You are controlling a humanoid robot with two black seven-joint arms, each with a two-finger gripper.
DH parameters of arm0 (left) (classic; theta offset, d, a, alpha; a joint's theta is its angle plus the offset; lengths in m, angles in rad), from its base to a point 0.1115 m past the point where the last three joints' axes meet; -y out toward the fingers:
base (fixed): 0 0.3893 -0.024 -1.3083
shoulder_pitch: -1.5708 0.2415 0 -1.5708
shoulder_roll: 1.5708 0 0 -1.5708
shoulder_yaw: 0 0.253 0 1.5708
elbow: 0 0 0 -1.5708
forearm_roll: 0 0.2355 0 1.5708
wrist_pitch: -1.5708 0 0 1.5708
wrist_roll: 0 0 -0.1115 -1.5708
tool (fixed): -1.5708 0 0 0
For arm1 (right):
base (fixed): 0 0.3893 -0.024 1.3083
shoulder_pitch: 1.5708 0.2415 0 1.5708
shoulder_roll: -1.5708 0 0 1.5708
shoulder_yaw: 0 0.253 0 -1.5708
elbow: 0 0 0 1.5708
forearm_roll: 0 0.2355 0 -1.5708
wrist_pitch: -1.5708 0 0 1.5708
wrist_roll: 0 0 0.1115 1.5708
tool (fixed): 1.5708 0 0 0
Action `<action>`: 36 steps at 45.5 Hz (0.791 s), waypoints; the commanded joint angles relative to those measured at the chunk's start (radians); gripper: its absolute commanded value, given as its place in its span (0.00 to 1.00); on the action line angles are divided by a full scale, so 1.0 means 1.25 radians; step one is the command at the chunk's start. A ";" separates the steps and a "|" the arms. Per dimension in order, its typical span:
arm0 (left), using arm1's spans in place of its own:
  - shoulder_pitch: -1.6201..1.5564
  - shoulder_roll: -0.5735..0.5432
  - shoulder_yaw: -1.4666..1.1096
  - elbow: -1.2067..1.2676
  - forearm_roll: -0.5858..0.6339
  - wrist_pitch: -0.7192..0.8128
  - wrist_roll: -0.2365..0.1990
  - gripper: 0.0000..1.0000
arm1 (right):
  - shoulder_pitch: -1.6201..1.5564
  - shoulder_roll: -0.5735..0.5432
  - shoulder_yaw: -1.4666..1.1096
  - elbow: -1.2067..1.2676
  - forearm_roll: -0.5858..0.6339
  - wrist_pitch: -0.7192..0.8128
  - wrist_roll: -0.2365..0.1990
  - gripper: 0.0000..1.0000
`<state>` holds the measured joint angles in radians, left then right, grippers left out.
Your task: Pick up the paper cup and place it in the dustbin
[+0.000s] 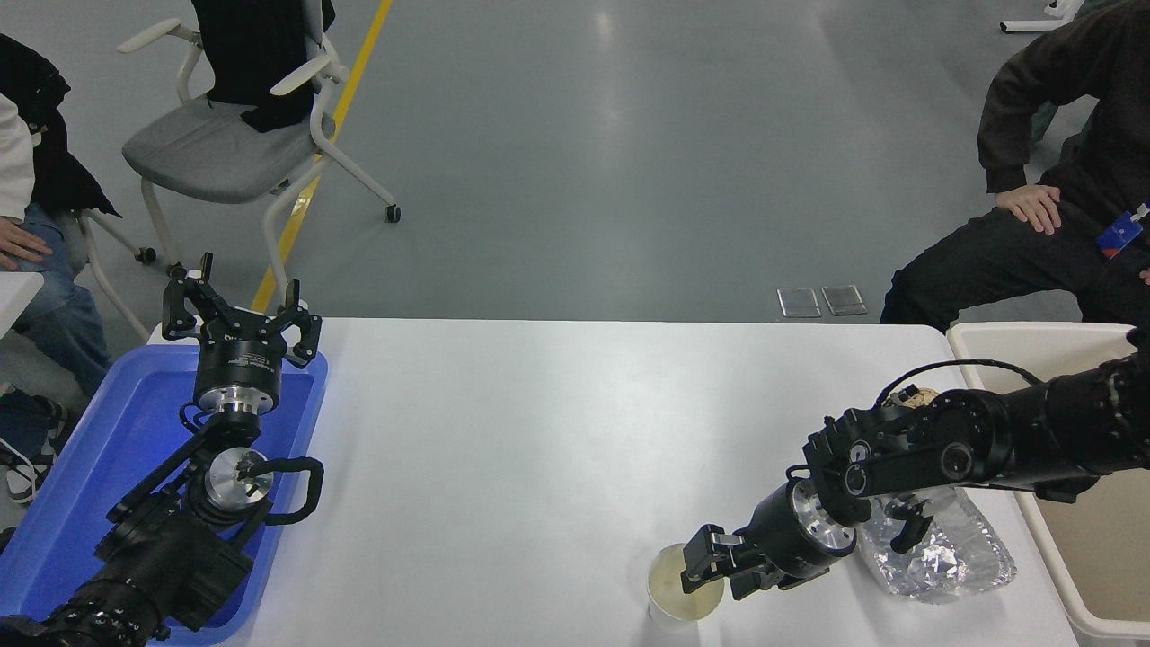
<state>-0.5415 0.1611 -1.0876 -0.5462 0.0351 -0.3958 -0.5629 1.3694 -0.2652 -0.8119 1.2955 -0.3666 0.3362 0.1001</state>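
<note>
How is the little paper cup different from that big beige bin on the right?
The paper cup is small and round, while the dustbin is far bigger and rectangular. The cup stands on the white table near its front edge; the bin sits beside the table's right end. The right gripper is at the cup's rim, while nothing grips the bin. Both are pale, open-topped containers.
</note>
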 commanded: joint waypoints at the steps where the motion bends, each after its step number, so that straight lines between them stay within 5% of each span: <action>1: 0.000 0.000 0.000 0.000 0.000 0.000 0.000 0.99 | -0.003 0.001 -0.006 -0.001 -0.009 0.002 0.000 0.00; 29: 0.000 0.000 0.000 0.000 0.000 0.000 0.000 0.99 | 0.172 -0.055 -0.077 0.075 0.007 0.059 0.011 0.00; 36: 0.000 0.000 0.000 -0.001 0.000 0.000 0.000 0.99 | 0.364 -0.130 -0.104 0.170 0.147 0.140 0.008 0.00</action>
<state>-0.5416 0.1611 -1.0875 -0.5462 0.0353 -0.3958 -0.5629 1.5688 -0.3365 -0.8870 1.3847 -0.3298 0.4122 0.1093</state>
